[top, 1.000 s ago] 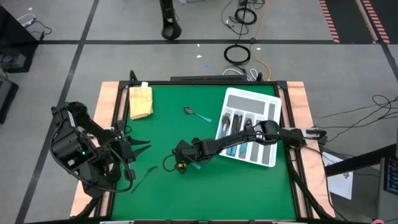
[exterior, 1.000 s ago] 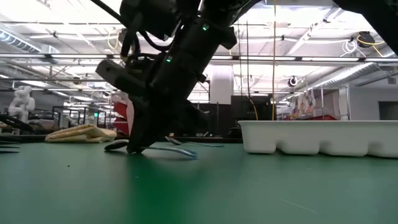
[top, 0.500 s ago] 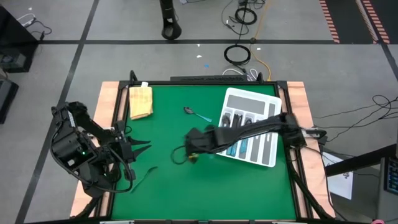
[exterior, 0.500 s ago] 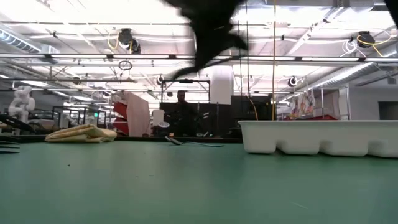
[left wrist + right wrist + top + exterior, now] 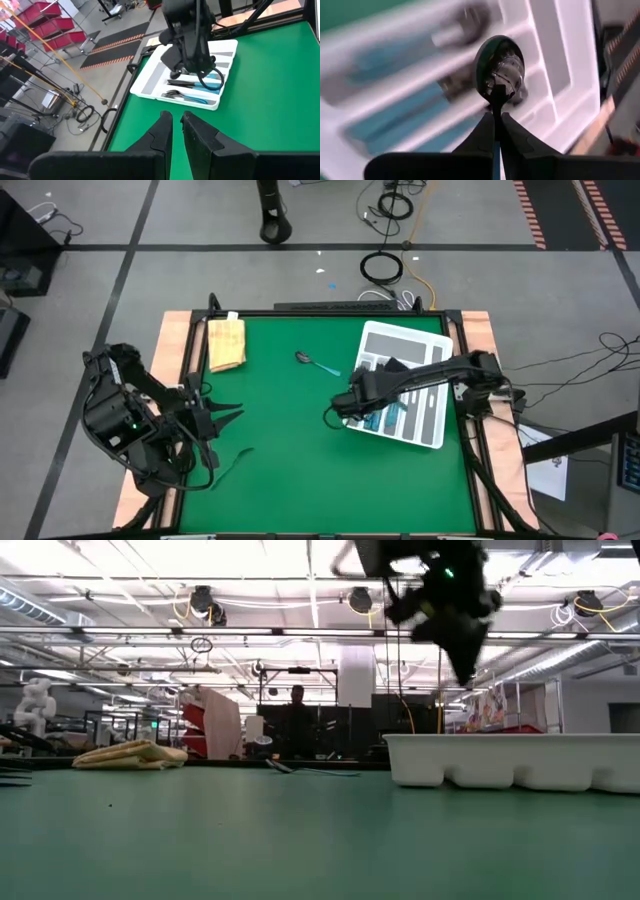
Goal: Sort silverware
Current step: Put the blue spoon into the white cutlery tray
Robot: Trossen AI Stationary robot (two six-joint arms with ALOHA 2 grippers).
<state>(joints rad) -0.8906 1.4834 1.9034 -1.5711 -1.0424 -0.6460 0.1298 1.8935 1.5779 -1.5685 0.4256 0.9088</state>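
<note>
Green felt surface (image 5: 290, 470) under bright workshop lights, wooden strips along its sides. Right tool (image 5: 495, 122) clamped tight on a small spoon with a dark grey metallic bowl (image 5: 499, 67), raised over the near edge of a white compartmented plastic tray (image 5: 432, 340). Several light-blue-handled pieces of silverware (image 5: 192, 95) lying inside the tray's slots. Another dark-headed spoon with a thin blue handle (image 5: 313, 363) resting on the green between the tray and a tan folded cloth (image 5: 226, 343). Left tool (image 5: 176, 135) parked high at the left edge, fingers nearly together, gripping nothing
</note>
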